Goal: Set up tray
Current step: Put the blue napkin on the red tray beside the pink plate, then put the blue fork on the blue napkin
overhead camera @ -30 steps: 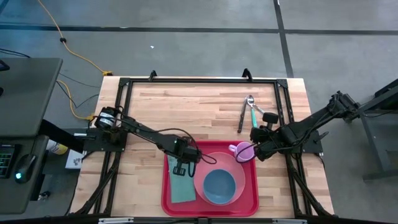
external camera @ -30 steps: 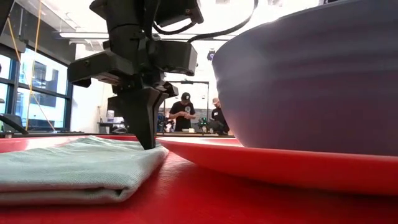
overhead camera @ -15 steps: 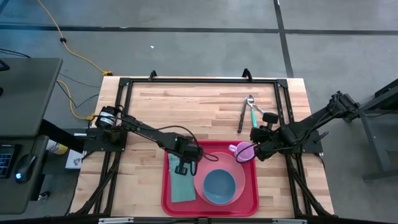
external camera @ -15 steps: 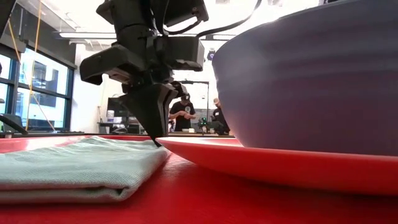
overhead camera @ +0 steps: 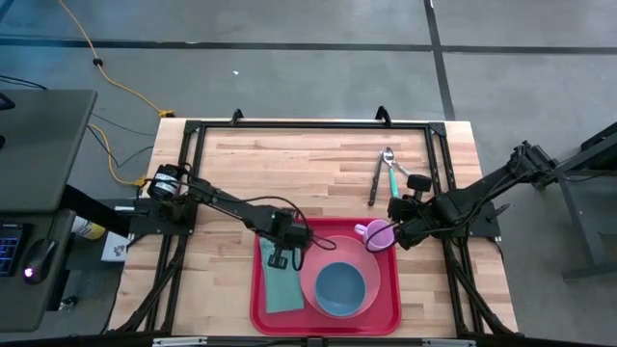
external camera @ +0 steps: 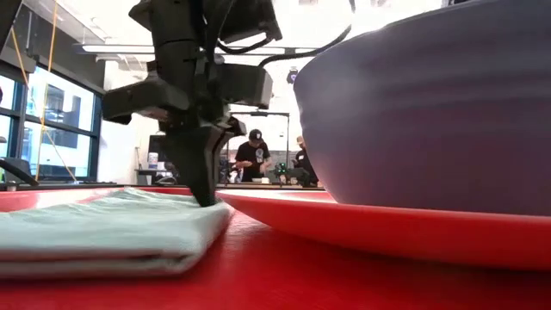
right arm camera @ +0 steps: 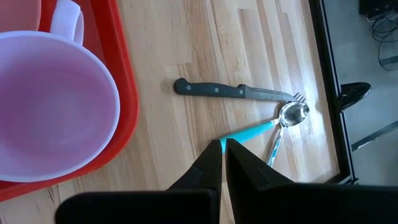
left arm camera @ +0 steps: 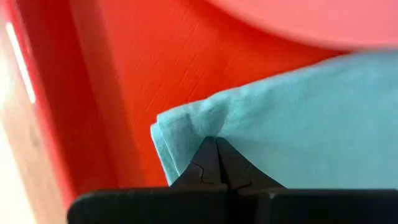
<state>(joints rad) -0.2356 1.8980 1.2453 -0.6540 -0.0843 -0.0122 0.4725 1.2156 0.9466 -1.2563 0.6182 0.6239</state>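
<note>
The red tray (overhead camera: 388,301) lies at the table's near edge. On it are a pink plate (overhead camera: 370,262) with a blue bowl (overhead camera: 339,286), a folded pale green napkin (overhead camera: 281,289) on its left part, and a pink cup (overhead camera: 379,234) in its far right corner. My left gripper (overhead camera: 280,258) is shut, its tips down at the napkin's far end. My right gripper (overhead camera: 395,236) is shut too, in the air just right of the cup, holding nothing. My left gripper presses its shut fingertips (left arm camera: 208,155) down on the napkin's far end (left arm camera: 211,124), close to a corner. The fingers come from above, pointing steeply down. The cloth puckers a little by the tips, and the napkin lies flat on the tray (external camera: 129,228).
A black-handled knife (right arm camera: 233,91), a spoon (right arm camera: 292,114) with a teal handle and a fork lie on the bare wood beyond the tray's far right corner. A black frame (overhead camera: 308,125) runs round the table. People stand far off in the room (external camera: 254,159).
My left gripper tipped briefly toward the plate and came back upright, its shut tips staying at the napkin's far end. The napkin's near fold lies much as before.
</note>
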